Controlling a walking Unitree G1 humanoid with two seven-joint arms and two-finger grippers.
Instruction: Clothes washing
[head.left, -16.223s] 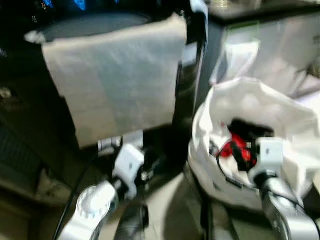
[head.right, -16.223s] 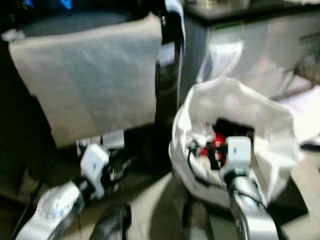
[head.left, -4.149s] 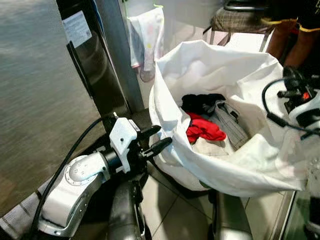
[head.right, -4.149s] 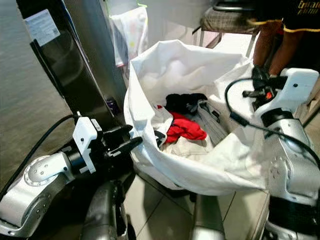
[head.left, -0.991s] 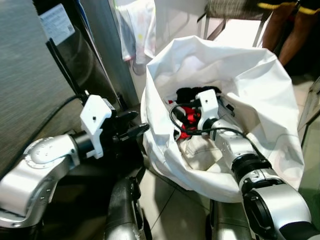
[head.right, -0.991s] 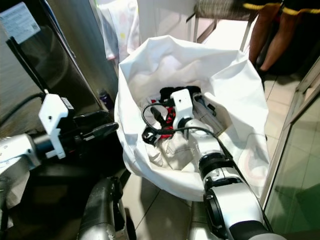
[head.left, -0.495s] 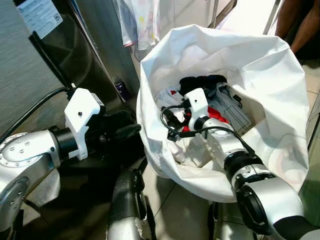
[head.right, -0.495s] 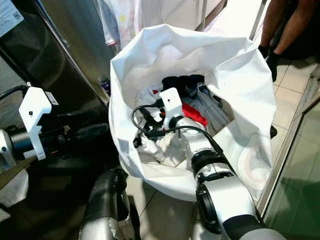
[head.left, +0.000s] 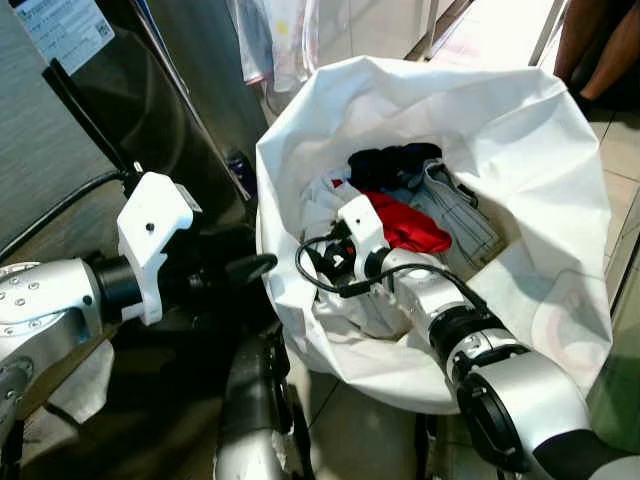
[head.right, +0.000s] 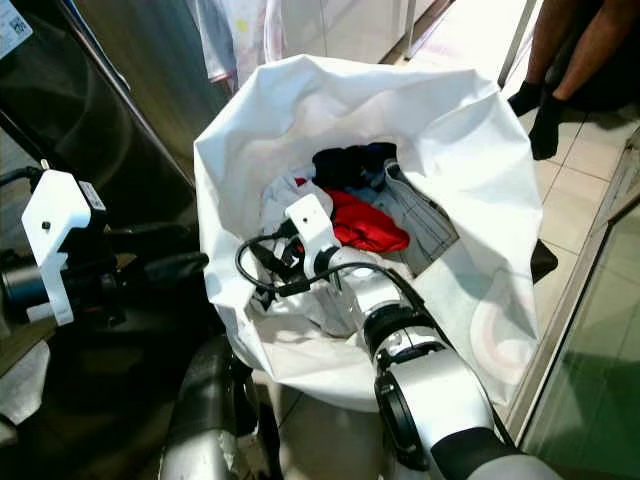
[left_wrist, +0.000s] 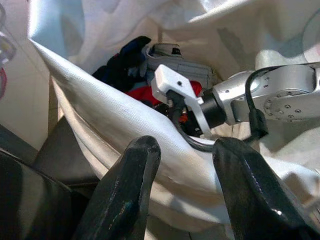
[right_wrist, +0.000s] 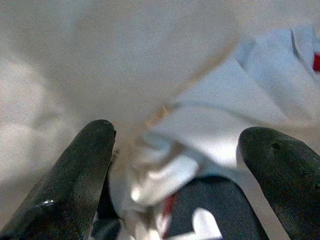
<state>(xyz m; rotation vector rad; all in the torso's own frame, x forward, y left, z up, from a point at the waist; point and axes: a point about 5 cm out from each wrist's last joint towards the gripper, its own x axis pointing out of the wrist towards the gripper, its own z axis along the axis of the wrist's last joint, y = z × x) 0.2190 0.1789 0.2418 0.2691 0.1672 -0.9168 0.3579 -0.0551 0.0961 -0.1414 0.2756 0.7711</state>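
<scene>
Pale garment lies between the right end effector's spread fingers.

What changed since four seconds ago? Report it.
The right gripper has swung from the mouth of the white laundry bag down into it and now reaches, fingers open, at a pale garment beside the red garment. It holds nothing yet. The left gripper stays open outside the bag's rim; the clothes lie as before.

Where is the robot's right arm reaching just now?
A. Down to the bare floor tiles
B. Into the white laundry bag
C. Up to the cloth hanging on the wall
B. The right gripper, jaws open, is down among the clothes inside the white laundry bag.
</scene>
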